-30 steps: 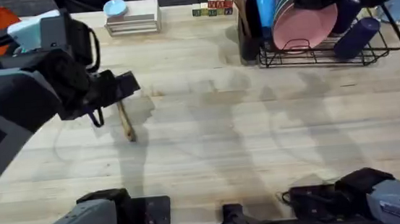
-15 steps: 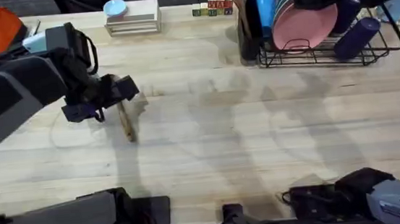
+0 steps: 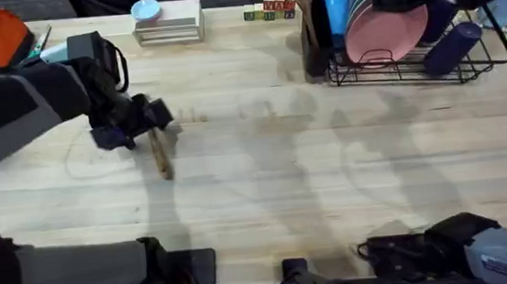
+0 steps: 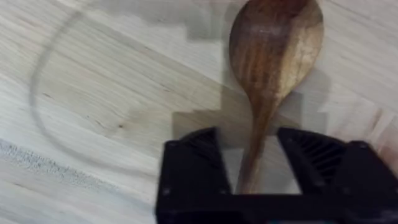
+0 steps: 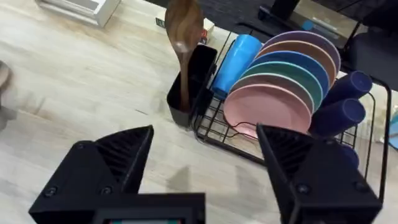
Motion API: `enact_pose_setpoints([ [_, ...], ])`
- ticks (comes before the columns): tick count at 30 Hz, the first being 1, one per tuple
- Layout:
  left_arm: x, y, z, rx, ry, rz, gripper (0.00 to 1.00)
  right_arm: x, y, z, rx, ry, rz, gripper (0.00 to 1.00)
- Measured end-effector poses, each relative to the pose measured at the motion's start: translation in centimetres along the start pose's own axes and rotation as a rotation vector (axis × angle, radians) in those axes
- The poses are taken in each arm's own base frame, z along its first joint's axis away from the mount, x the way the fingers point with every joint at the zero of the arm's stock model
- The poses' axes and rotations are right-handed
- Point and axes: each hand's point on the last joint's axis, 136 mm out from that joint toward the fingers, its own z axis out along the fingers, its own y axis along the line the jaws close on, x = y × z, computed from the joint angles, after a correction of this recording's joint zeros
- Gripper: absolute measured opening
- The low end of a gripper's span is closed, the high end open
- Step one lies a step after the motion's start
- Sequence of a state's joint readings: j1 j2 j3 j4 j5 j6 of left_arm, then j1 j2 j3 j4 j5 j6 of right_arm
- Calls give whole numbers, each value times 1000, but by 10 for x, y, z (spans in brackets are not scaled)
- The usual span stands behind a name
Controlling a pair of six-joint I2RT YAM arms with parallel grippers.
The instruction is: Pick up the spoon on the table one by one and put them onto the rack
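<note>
Left gripper [image 4: 258, 168] open, fingers straddling wooden spoon [image 4: 267, 81] handle on table [image 3: 330, 172]; spoon's long axis runs straight ahead between them. Right gripper [image 5: 205, 168] open, near rack [image 5: 292, 143].

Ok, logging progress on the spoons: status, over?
Left gripper open, fingers straddling the handle of the spoon on the table. Right gripper open, empty, near the rack. One spoon already in utensil cup. Nothing obstructing.

Overhead faces down-forward over table [image 3: 264, 159]; left wrist close on tabletop; right wrist faces rack [image 5: 292, 143].
</note>
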State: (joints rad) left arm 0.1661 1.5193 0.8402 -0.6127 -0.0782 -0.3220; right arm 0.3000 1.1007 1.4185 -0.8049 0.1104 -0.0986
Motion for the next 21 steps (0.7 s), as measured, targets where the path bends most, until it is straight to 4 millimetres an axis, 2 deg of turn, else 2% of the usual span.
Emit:
enact_pose_setpoints([
  [1, -1, 0, 0, 1, -4, 1, 594, 0, 0, 0, 0, 0, 0, 997],
  [3, -3, -1, 1, 2, -7, 2, 469, 0, 0, 0, 0, 0, 0, 997],
  [4, -4, -1, 1, 3, -12, 0, 177, 0, 0, 0, 0, 0, 0, 997],
  [6, -5, -2, 0, 4, -14, 5, 66, 0, 0, 0, 0, 0, 0, 997],
  [21, -4, -2, -1, 2, 3, 4, 40, 0, 0, 0, 0, 0, 0, 997],
])
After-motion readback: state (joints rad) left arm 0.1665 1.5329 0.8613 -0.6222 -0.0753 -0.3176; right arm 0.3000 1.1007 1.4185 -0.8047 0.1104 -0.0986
